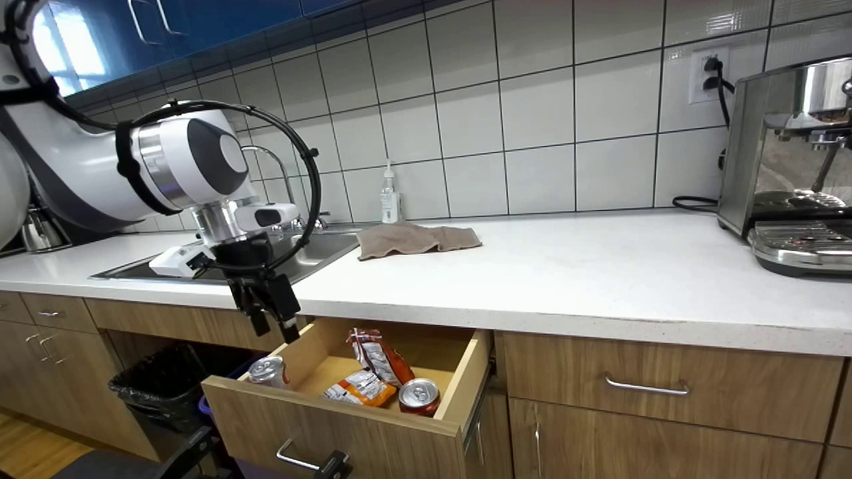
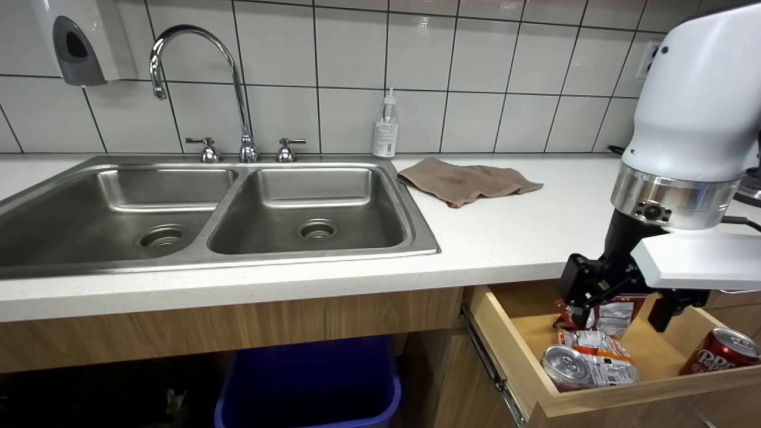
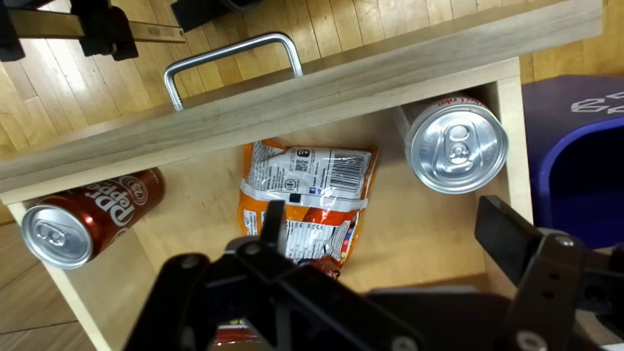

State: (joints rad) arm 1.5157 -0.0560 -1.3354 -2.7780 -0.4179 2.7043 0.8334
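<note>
Wrist view: the gripper hangs wide apart, released, above the open drawer.
Inside, an orange bag lies toward the drawer's front; a Diet Coke can and a Dr Pepper can stand in its front corners; in an exterior view, a red bag lies farther back.

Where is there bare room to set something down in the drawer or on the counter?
On the counter, between the brown cloth and the coffee machine. In the drawer, beside the orange packet: one patch toward the Dr Pepper can, another toward the Diet Coke can. Crowded: mid-drawer, around the orange packet and red bag; the open hand hangs overhead.
</note>
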